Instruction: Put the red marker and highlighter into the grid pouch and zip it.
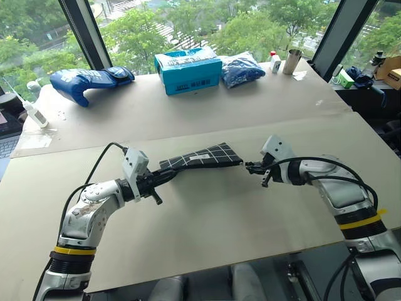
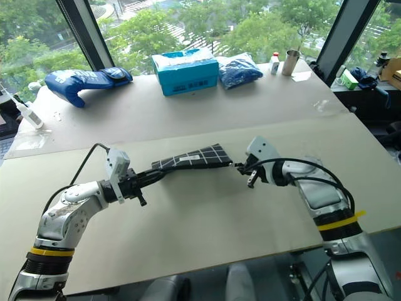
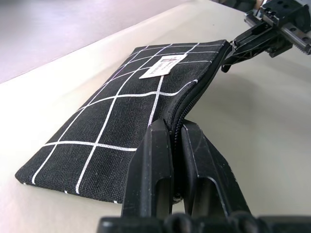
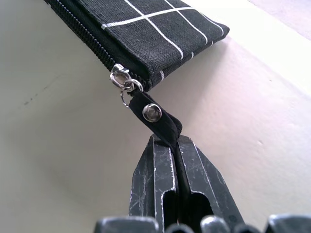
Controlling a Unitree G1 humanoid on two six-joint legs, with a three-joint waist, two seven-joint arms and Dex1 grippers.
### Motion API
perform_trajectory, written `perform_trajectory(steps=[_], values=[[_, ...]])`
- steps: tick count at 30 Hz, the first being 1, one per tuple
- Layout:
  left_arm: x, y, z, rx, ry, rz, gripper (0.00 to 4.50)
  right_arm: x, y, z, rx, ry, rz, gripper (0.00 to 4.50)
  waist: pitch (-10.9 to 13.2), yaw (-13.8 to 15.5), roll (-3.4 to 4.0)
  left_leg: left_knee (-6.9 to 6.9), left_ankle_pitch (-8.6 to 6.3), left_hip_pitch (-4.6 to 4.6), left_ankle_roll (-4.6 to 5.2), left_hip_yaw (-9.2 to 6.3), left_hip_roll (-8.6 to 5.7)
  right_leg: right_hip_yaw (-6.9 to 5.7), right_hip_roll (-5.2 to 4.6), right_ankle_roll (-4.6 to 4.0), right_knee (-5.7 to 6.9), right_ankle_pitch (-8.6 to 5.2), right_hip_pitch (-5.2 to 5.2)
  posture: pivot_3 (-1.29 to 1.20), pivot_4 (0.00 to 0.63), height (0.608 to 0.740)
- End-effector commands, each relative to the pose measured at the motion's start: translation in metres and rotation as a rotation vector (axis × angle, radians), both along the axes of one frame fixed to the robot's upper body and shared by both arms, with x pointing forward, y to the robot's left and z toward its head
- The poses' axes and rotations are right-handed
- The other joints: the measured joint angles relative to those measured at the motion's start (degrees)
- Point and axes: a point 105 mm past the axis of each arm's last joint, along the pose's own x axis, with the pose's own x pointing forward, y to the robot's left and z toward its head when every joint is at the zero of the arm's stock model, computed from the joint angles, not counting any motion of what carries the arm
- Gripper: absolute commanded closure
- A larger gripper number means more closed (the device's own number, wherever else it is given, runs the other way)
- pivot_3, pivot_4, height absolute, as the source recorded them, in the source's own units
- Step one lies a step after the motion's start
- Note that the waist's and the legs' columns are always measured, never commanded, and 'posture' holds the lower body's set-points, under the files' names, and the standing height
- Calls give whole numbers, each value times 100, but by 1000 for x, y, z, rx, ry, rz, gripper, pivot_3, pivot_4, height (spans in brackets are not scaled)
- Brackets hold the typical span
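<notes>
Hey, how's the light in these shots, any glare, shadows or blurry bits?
Left eye view: even daylight from the windows, soft shadow under the grid pouch. Left wrist view: the left gripper up close is soft, the right gripper behind it fairly sharp. Right wrist view: the zipper pull strap is sharp, its rivet glinting.

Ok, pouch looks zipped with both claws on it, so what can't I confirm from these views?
- Red marker and highlighter: whether they are inside the grid pouch; the closed fabric hides its contents.
- Zipper's near end: in the left wrist view the left claw, shut on the pouch edge, covers it.
- Pull strap: its tip is hidden between the fingers of the right claw.
- White label: print too small to read.
</notes>
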Motion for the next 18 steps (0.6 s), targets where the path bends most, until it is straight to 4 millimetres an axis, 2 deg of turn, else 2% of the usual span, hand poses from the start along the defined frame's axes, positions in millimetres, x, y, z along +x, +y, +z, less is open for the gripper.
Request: perform_trajectory(steps=[1,4,8,11,13,15,18], values=[[6,12,12,-1,-63,35,4500,9,-11,21,62,-65,-67,3741,0,29,-1,1,0,0,0,0,0,1,-1,0,0,1,1,0,150,740],[6,7,12,8,-78,-10,4500,6,-3,27,129,-49,-48,2828,0,56,-1,3,-1,-2,1,2,0,2,-5,2,-2,3,1,0,150,740],[9,1,5,83,-113,-79,4500,-11,-18,24,203,72,-33,1376,1,101,-1,4,-1,-3,2,3,0,2,-6,3,-2,5,1,0,150,740],[13,-4,1,148,-172,-135,4500,-30,-48,39,238,72,-36,1376,1,194,0,6,-3,-8,6,3,-3,-3,-8,8,-2,7,5,0,150,740],[14,-6,0,176,-197,-173,4500,-39,-59,47,262,75,-37,1376,1,209,0,7,-6,-10,11,9,-11,-4,-9,12,-3,12,7,0,150,740],[14,-9,-3,212,-214,-228,4500,-58,-69,52,273,84,-25,1376,1,213,-1,9,-7,-10,14,14,-10,-3,-10,13,-6,15,6,0,150,740],[16,-10,-4,228,-226,-264,4500,-71,-74,54,266,91,-28,1376,0,188,0,7,-8,-7,14,17,-2,-6,-7,13,-5,15,8,0,150,740]])
